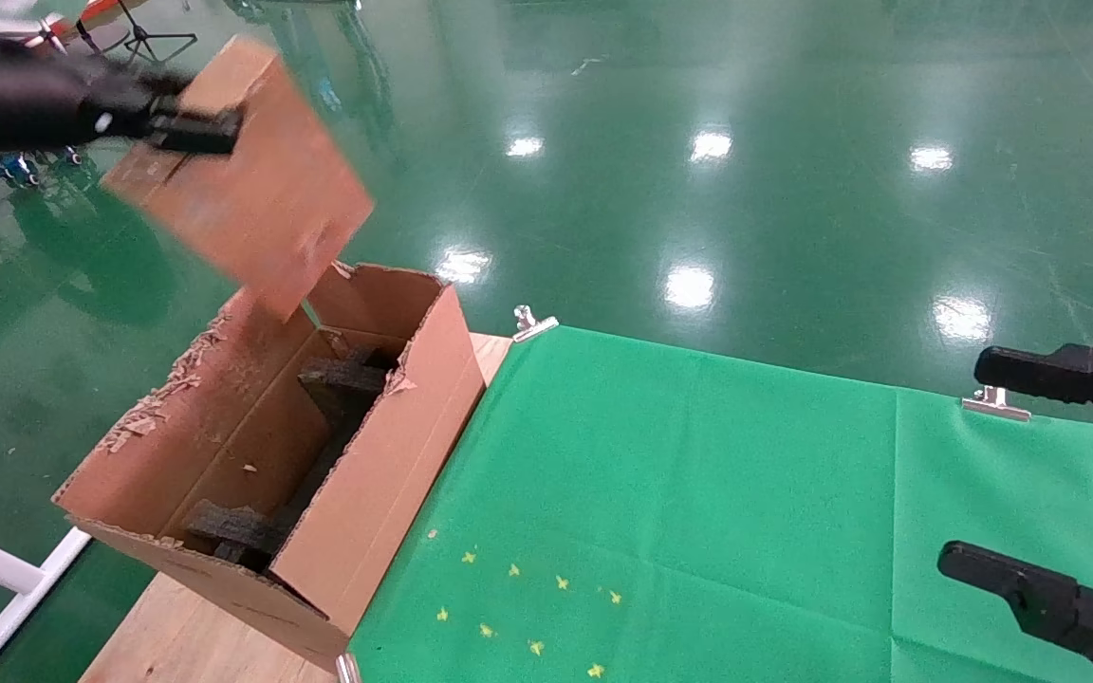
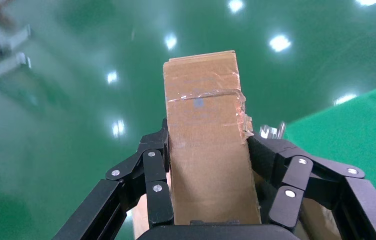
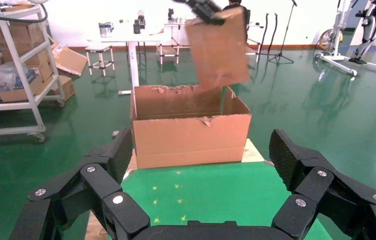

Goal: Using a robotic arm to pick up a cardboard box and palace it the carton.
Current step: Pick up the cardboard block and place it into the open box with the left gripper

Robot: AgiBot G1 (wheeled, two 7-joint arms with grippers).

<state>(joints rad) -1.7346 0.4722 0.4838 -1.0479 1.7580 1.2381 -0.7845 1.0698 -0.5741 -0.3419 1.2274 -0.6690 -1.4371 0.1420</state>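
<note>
A: In the head view, where is the cardboard box [image 1: 252, 180]?
B: High at far left, above the carton [image 1: 290, 455], held by the left gripper [image 1: 191, 128].
A: The left wrist view?
B: Both fingers [image 2: 156, 175] press the box sides.
A: The right wrist view?
B: The right gripper [image 3: 200, 165] is wide open, holding nothing, over the green cloth [image 3: 205, 195].

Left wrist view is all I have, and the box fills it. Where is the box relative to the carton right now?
Observer: The box hangs above the carton, over its far end; its lowest corner looks near the rim.
Operator: Is the carton clear inside?
Observer: No, dark foam pieces sit in it, one near each end.
Operator: Is the box level?
Observer: Tilted; the left gripper holds it by its upper edge, one corner pointing down.
Operator: And the right arm?
Observer: The right gripper is open, over the green cloth, away from the carton.
</note>
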